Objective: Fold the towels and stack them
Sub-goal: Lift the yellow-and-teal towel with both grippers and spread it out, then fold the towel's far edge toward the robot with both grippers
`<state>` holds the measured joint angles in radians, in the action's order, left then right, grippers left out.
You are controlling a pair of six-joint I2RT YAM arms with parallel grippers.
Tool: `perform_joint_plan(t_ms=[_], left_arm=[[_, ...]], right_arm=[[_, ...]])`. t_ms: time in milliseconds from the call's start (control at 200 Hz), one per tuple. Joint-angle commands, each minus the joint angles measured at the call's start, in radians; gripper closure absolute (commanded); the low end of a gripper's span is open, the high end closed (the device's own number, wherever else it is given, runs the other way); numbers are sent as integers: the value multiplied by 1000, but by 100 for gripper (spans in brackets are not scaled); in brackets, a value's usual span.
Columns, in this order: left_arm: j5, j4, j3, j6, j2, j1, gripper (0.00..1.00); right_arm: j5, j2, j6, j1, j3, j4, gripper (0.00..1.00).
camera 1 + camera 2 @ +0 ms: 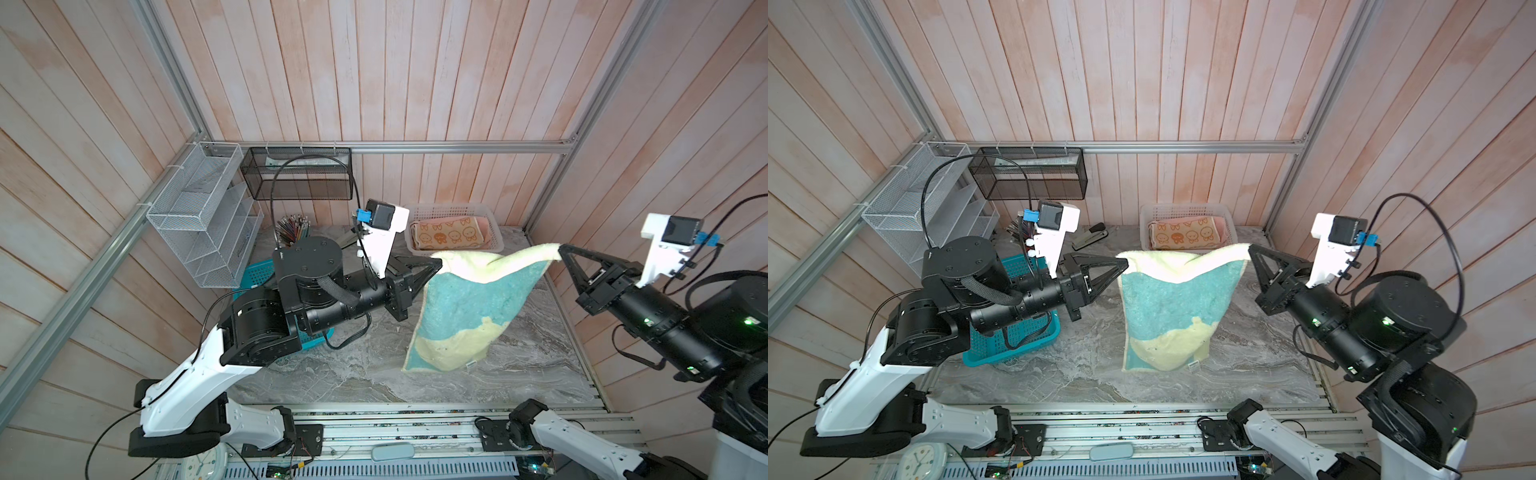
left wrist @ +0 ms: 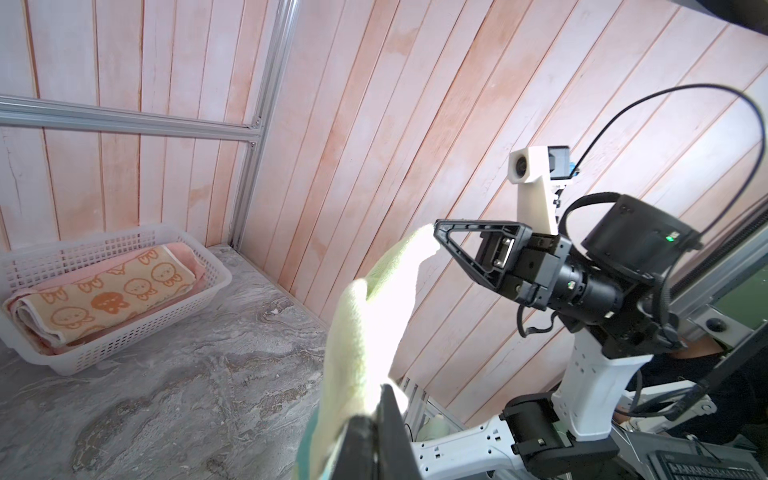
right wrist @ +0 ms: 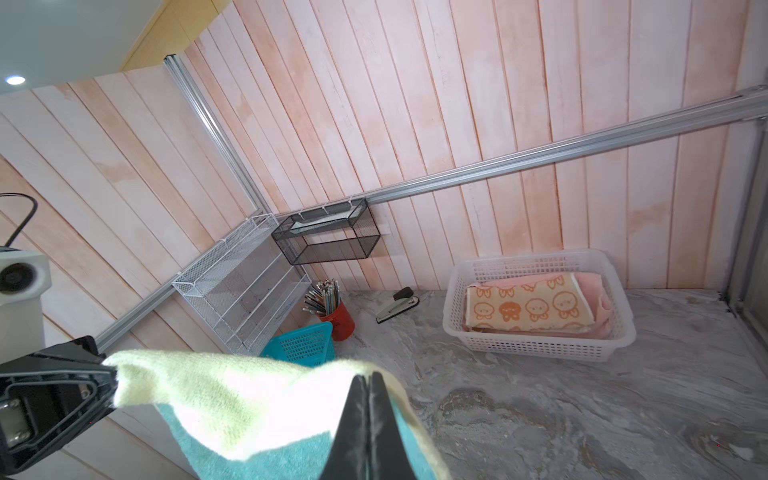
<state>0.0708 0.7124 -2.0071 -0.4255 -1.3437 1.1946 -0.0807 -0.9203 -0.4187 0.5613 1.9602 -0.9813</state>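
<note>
Your yellow-and-teal towel (image 1: 465,303) hangs in the air over the middle of the desk (image 1: 332,374). It is stretched by its two top corners, with the top edge sagging a little between them. Your left end effector (image 1: 438,262) is pressed together on one corner and your right end effector (image 1: 561,249) is pinching the other. The lower hem is at or just above the marble; you cannot tell which from here.

To fold cleanly, I would level the two corners, take out the sag, then lower so the hem lands first and the cloth lays flat without bunching.

The desk around the towel is grey veined stone. A teal basket (image 1: 1017,340) sits under your left arm. Farther back stand a stapler (image 3: 397,307) and a red pencil cup (image 3: 338,320). The white basket (image 3: 536,345) holds the folded bunny towel (image 3: 528,307) on top of a pink towel (image 3: 598,291). Behind them, a white wire rack (image 1: 195,232) and a black mesh tray (image 1: 299,178) hang on the pale plank wall.
</note>
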Motion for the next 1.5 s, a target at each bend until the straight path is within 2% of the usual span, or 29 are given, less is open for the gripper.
perform_joint_plan(t_ms=[0, 60, 115, 195, 315, 375, 465, 505, 645, 805, 1005, 1180, 1300, 1375, 1495], left_arm=[[86, 103, -57, -3, -56, -2, 100], [92, 133, -66, -34, -73, -47, 100], [21, 134, -35, -73, -77, -125, 100], [-96, 69, 90, -107, -55, -228, 100], [-290, -65, 319, -167, -33, -433, 100], [-379, -141, 433, -196, -34, -529, 100], [-478, -266, 584, -213, -57, -649, 100], [-503, -307, 630, -211, -78, -690, 100], [-564, -385, 685, -177, -176, -787, 100], [-609, -435, 700, -133, -256, -839, 100], [-621, -454, 769, -125, -267, -853, 100], [-662, -530, 991, -196, -194, -845, 100], [-683, -570, 1144, -242, -167, -793, 100], [-685, -608, 1242, -276, -172, -758, 100], [-689, -712, 1361, -332, -188, -751, 100]], right_arm=[[-112, -62, 23, -2, 49, -151, 100], [-147, -81, 23, -1, 34, -161, 100], [-171, -92, 18, -2, -14, -149, 100], [-184, -91, 27, -2, -140, -77, 100], [-184, -90, 47, -22, -385, 112, 100], [-78, -119, 64, -102, -498, 214, 100], [275, -198, 51, -299, -670, 409, 100], [375, -248, 30, -346, -727, 494, 100], [416, -429, 37, -357, -743, 615, 100], [424, -550, 60, -357, -704, 644, 100], [420, -552, 62, -346, -773, 650, 100], [421, -478, 25, -308, -982, 668, 100], [433, -421, -41, -269, -1173, 742, 100], [449, -418, -80, -234, -1257, 796, 100], [461, -459, -107, -201, -1329, 853, 100]])
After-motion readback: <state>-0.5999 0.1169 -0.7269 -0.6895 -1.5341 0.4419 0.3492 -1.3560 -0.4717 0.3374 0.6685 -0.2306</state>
